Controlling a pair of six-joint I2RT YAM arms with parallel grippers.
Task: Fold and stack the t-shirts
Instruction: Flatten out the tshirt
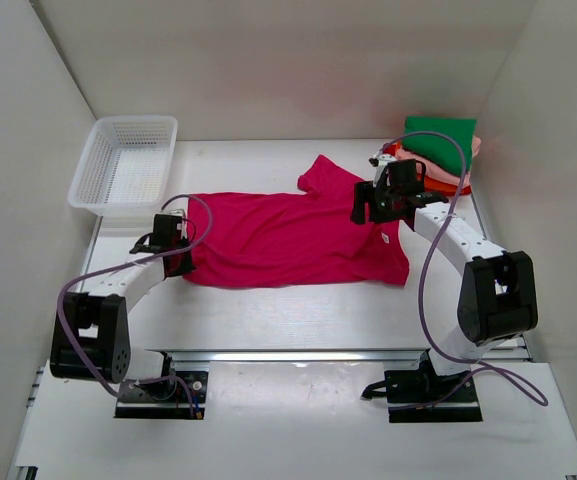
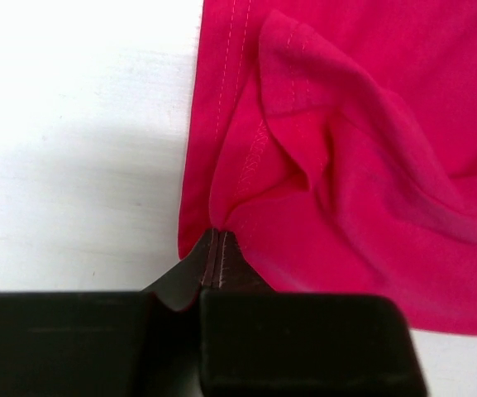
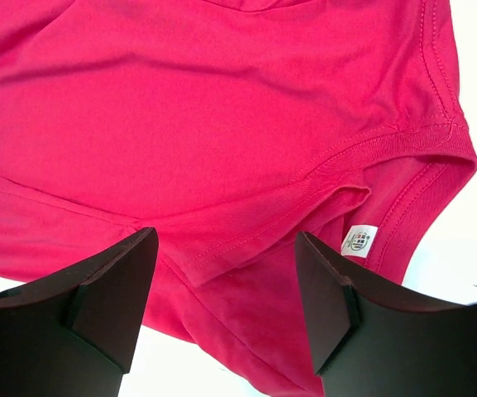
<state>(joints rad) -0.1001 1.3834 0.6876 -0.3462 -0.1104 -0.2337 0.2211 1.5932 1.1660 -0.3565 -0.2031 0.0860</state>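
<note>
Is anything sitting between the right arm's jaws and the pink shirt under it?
Nothing visible. The right gripper has its jaws open right above the pink shirt, close to the label, and only the shirt's own cloth shows between and below them.

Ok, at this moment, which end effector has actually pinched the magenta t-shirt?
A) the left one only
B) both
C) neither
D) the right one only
A: the left end effector is closed on a bunched fold at the edge of the magenta t-shirt, while the right end effector stands open over the cloth, its jaws well apart.
</note>
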